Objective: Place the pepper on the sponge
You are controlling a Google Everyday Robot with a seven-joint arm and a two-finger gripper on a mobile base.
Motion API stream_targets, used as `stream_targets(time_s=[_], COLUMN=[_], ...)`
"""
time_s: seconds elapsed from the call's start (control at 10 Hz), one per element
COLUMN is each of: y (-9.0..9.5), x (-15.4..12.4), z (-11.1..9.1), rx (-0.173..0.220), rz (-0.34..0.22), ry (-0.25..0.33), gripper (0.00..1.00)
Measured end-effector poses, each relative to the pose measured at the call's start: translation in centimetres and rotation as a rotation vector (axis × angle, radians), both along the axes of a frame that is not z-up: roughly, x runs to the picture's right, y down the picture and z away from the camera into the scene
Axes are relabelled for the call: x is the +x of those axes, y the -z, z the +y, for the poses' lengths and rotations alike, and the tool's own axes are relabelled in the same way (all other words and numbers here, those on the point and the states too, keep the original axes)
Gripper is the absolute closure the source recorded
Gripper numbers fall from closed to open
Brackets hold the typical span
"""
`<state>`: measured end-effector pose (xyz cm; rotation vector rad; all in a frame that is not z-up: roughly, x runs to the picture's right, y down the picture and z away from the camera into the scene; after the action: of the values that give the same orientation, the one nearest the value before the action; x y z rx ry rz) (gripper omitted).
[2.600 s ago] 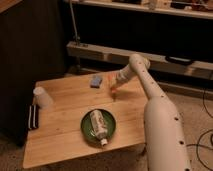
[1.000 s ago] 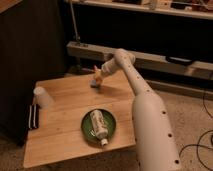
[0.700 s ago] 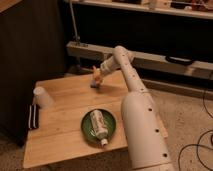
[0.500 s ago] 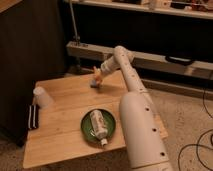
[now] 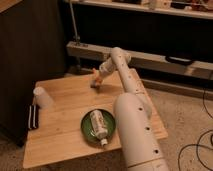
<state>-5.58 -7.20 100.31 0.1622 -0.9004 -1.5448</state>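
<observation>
Arm's gripper (image 5: pixel 98 76) at far edge of light wooden desk (image 5: pixel 65 120). Fingers look clamped on small slim orange-red tapered pepper (image 5: pixel 98 80), just above light-blue rectangular sponge block (image 5: pixel 94 86). Pepper likely light, firm, smooth-skinned: hold mid-body.

The gripper (image 5: pixel 97 76) hangs over the sponge (image 5: pixel 93 85) near the table's (image 5: pixel 60 137) far edge, plate (image 5: pixel 86 131) nearer.

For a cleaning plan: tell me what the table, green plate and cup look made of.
Table: wood by its pale tan tone, matte. Green plate: plastic or glazed ceramic, smooth even colour; unclear which. Cup: white, matte, perhaps paper or plastic. The gripper is over the sponge near the far edge.
</observation>
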Motion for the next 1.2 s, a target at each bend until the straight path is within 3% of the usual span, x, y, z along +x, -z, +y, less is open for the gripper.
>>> stream_targets(time_s=[0.6, 1.2], y=[-0.62, -0.63], x=[0.32, 0.41], z=[0.37, 0.38], rx=[-0.035, -0.034], rz=[0.01, 0.009], ry=[-0.015, -0.015], gripper=[0.21, 0.2])
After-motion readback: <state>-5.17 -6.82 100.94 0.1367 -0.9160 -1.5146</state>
